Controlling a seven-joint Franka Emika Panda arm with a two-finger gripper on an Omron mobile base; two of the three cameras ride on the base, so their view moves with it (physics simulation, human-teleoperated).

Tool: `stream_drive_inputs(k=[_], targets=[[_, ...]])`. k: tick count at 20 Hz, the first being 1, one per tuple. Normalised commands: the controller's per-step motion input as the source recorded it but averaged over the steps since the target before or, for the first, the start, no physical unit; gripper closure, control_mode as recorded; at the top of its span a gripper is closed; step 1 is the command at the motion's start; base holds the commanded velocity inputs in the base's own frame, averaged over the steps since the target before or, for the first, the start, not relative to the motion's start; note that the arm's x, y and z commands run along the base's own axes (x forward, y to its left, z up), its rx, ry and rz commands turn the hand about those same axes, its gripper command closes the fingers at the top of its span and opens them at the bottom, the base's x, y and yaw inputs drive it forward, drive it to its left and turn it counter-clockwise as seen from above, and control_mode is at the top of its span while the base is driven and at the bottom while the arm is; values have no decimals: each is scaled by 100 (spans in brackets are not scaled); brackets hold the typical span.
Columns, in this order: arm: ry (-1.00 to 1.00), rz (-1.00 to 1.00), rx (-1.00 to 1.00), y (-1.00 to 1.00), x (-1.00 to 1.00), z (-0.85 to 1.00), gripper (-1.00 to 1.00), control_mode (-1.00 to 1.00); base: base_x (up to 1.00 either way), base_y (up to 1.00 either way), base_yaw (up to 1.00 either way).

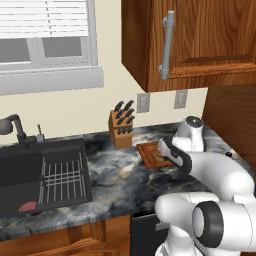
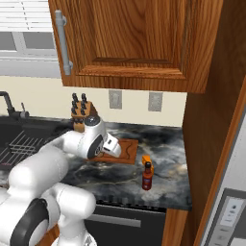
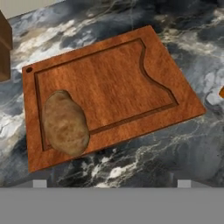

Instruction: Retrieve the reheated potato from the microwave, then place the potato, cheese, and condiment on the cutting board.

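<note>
Gripper (image 2: pixel 116 145) hangs above the counter (image 1: pixel 115 180) w/ jaws spread wide, nothing held; fingertips (image 3: pixel 39 184) barely peek in at bottom of hand view. Under it: cutting board (image 3: pixel 109 78), flat on the marble. Potato (image 3: pixel 65 124) lies on board, at the corner nearest the hand, partly across the groove. From right base view: condiment (image 2: pixel 147 176) upright on counter, near front edge, right of board & apart from it. Cheese (image 2: pixel 146 158) just behind the bottle, off the board. Further back: knife block (image 1: pixel 120 128) by the wall, left of board. Sink (image 1: pixel 42 172) far left.
</note>
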Motion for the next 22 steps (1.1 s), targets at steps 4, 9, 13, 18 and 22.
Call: stream_drive_inputs(k=[4, 9, 13, 18, 22], targets=[[-2, -4, 0, -20, -51, 19, -100, -100, 0, 0, 0], [0, -14, 0, -20, -40, 22, -100, -100, 0, 0, 0], [0, -15, 0, -26, -34, 22, -100, -100, 0, 0, 0], [1, -13, 0, -27, -30, 22, -100, -100, 0, 0, 0], [6, -5, 0, -26, -26, 27, -100, -100, 0, 0, 0]])
